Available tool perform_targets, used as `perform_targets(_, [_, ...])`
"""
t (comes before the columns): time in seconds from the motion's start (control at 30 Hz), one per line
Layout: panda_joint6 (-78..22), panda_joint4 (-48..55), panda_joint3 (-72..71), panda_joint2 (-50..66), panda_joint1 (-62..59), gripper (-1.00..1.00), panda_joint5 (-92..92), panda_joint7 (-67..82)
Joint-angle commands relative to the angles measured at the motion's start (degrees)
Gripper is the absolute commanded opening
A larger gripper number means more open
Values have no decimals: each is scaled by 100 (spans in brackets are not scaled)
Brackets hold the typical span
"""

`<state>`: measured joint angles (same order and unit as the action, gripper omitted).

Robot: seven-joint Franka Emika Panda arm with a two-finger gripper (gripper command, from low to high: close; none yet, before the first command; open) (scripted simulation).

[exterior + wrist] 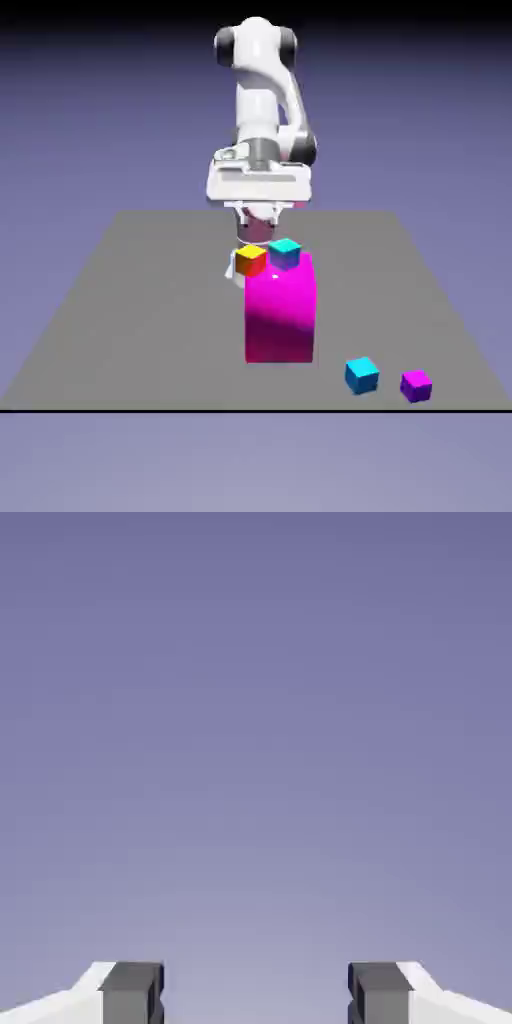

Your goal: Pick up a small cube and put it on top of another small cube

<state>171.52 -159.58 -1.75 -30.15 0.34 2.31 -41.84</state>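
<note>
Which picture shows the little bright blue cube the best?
The exterior view. The bright cyan-blue cube sits in plain sight on the grey table, near the front edge beside the purple cube. The hand view shows none of it, only backdrop and the pincer's two tips.

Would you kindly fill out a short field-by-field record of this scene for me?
gripper: gripper open, nothing between its fingertips, seeing only backdrop
cyan-blue small cube: on the grey table, near front edge
purple small cube: beside the cyan one, toward the exterior view's right
tall magenta block: mid-table
teal small cube: by the block's top
orange small cube: left of the teal one
stacking: not done
</note>
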Motion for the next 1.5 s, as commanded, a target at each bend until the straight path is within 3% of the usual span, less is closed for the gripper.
perform_targets(0.0, [-206, 118, -145, 208, -29, 0, 192, 51])
perform_targets(1.23, [-7825, 4487, -5518, 7891, -1092, 0, 7277, 1929])
perform_targets(1.4, [-7524, 4535, -5042, 8449, -1144, 0, 7973, 1777])
perform_targets(1.43, [-7524, 4535, -5041, 8450, -1144, -100, 7974, 1776])
perform_targets(1.47, [-7524, 4535, -5041, 8450, -1144, -100, 7974, 1776])
